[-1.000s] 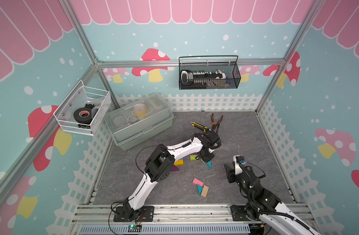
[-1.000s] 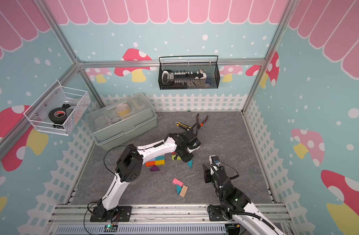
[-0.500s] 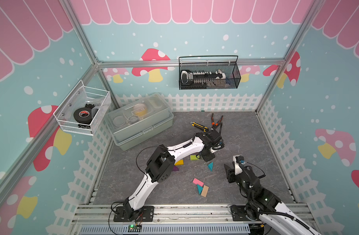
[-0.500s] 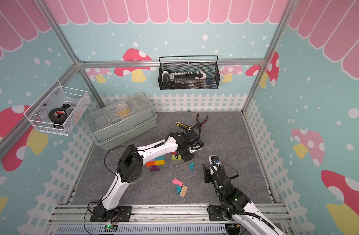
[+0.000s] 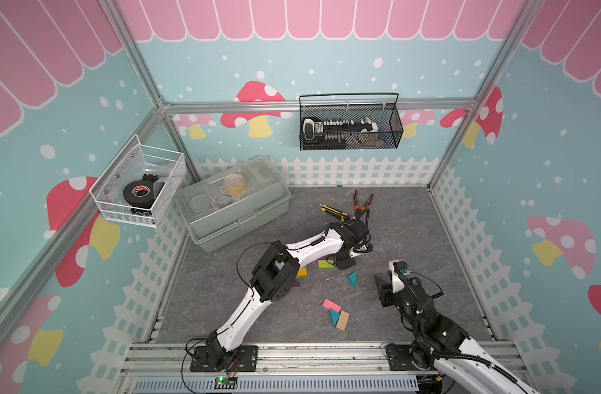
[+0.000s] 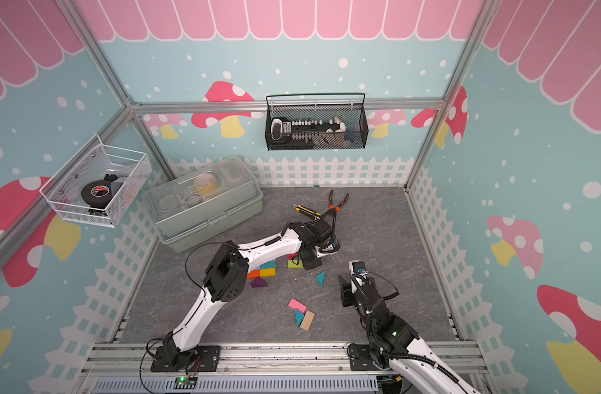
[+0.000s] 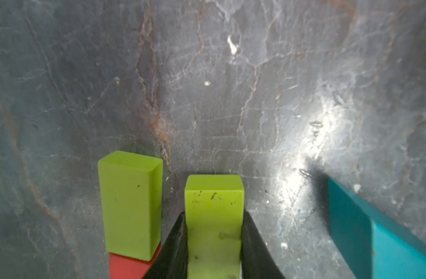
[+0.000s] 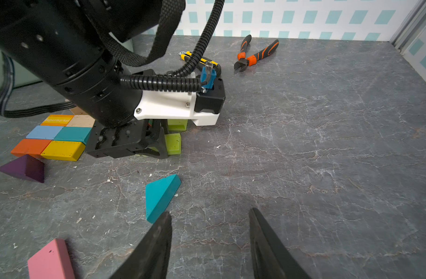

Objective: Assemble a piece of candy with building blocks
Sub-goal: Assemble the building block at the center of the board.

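My left gripper (image 7: 213, 215) is shut on a lime-green block (image 7: 214, 200), held low over the grey floor. Beside it a second green block (image 7: 129, 203) rests partly on a red block (image 7: 127, 267). In a top view the left gripper (image 5: 345, 262) stands just right of a flat cluster of orange, yellow, blue and teal blocks (image 8: 59, 149), with a purple wedge (image 8: 25, 168) in front of them. A teal wedge (image 8: 160, 195) lies loose between the arms. My right gripper (image 8: 209, 215) is open and empty, just short of that wedge.
A pink block (image 5: 331, 304), a teal wedge (image 5: 334, 316) and a tan block (image 5: 342, 320) lie together near the front. Orange-handled pliers (image 5: 362, 204) and a yellow-black knife (image 5: 333, 211) lie at the back. A lidded green box (image 5: 234, 204) sits back left.
My left wrist has shifted slightly over the green blocks, and the teal wedge now lies clear of it. The right arm has stayed still.
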Controlling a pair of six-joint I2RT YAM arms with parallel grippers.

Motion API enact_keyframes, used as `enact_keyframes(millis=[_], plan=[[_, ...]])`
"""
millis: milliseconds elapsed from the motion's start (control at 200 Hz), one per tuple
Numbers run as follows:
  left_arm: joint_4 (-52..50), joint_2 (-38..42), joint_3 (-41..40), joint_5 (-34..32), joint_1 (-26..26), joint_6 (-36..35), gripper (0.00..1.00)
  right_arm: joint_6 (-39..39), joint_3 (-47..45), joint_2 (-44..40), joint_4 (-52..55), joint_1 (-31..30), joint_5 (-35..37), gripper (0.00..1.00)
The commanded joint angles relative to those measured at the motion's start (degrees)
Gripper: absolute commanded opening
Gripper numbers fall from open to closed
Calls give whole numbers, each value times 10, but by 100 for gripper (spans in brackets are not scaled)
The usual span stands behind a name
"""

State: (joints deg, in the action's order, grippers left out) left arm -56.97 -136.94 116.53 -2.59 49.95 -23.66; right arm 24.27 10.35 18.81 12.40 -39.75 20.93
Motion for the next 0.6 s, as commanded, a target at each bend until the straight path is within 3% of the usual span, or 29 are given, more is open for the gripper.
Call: enact_keyframes(millis=[0,105,200,445,595], plan=[[-11,-16,15,-2,-7,-34,8,10,-6,2,-12,2,-1,52],[-11,-14,9,2,-10,-39,10,10,-6,3,-13,2,-1,52],[-14,-16,9,-1,-12,-35,21,10,-6,3,-13,2,-2,52],[-24,-6,6,17,-12,-43,25,11,-6,7,-15,2,-2,52],[-24,-4,8,24,-12,-38,33,10,-6,9,-18,2,-4,52]])
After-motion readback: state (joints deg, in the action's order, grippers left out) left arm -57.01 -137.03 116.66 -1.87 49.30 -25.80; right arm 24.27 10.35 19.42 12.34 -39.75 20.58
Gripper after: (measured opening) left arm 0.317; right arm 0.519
